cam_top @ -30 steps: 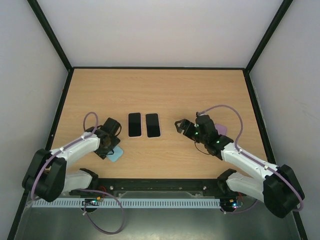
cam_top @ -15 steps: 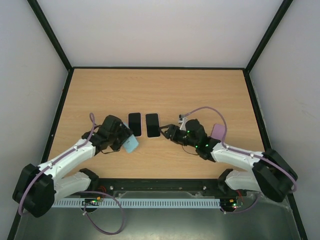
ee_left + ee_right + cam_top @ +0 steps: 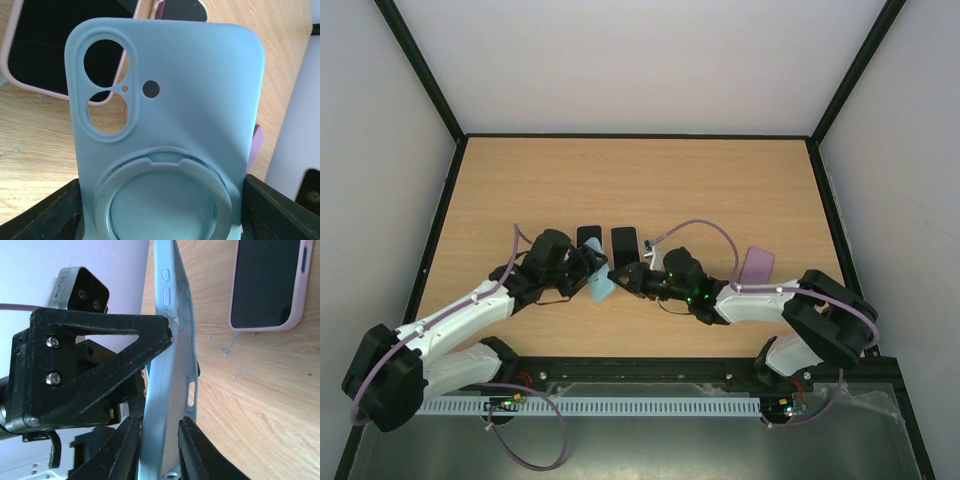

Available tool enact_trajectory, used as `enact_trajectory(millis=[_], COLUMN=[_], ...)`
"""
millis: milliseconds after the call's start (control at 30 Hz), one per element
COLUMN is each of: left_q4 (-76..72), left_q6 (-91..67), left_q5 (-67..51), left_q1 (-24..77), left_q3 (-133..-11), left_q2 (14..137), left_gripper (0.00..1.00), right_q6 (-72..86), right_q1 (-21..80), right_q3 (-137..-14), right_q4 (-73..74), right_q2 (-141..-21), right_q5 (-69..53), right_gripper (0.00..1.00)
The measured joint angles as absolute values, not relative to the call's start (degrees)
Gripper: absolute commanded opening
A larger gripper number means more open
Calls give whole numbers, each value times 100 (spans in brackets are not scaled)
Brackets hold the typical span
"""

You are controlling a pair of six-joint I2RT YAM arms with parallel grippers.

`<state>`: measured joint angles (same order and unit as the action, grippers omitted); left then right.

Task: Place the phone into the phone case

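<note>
The left arm is carrying the blue phone case farther to the right than half a second ago, and the right arm is stretching farther left, so the two are now meeting in front of the phones.

The wooden surface is lying bare across its far half. Both arms are angling inward low over its near half.

The left end effector is clamping the blue phone case by its lower end. In the left wrist view a black finger is pressing against each side of the case, which is standing up off the surface with its ring and camera cutouts facing the lens.

The right end effector is straddling the case near the same end. In the right wrist view the case is showing edge-on between the two fingers, but whether they are squeezing it or only sitting around it cannot be told.

Two dark-screened phones are lying side by side, face up, just beyond the end effectors. The left phone is partly hidden behind the left end effector, and the right phone is lying in plain sight, neither inside a case. A purple case is lying flat beside the right arm, well apart from the phones.
</note>
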<state>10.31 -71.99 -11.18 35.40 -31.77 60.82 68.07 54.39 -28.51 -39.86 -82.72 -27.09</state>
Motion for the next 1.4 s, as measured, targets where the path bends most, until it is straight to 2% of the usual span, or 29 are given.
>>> enact_trajectory(millis=[133,233,267,433,467,600,733,900,1067,1233,1400], left_q4=[845,751,733,659,644,635,768,1253,1588,1774,1885], left_q6=[-7201,-7196,-7192,-7199,-7168,-7148,-6978,-6670,-6420,-6267,-6171], left_q5=[-1201,-1201,-1188,-1201,-1212,-1199,-1041,-545,-130,49,165], left_q1=[3551,3551,3546,3546,3548,3573,3573,3573,3573,3570,3570], left_q3=[-3140,-3100,-3087,-3065,-3065,-3065,-3085,-3236,-3297,-3297,-3297], left_q2=[6082,6069,6062,6049,6049,5975,5806,5675,5570,5531,5502], left_gripper=[71,73,75,98,99,99,99,99,99,99,99], right_q6=[6989,7122,7168,7290,7286,7170,6775,6149,5822,5741,5813], right_q1=[5446,5443,5439,5415,5424,5452,5452,5452,5452,5452,5474], right_q3=[-2851,-2834,-2825,-2733,-2731,-2724,-2740,-2899,-2954,-2956,-2963], right_q4=[-4388,-4521,-4550,-4698,-4724,-4578,-3653,-1706,-403,215,239], right_q2=[-8438,-8503,-8523,-8530,-8525,-8416,-7981,-7238,-6748,-6847,-7225], right_q5=[-2838,-2869,-2862,-2860,-2880,-2873,-2528,-1361,-193,410,484], right_gripper=[15,5,2,2,2,2,2,2,2,2,2])
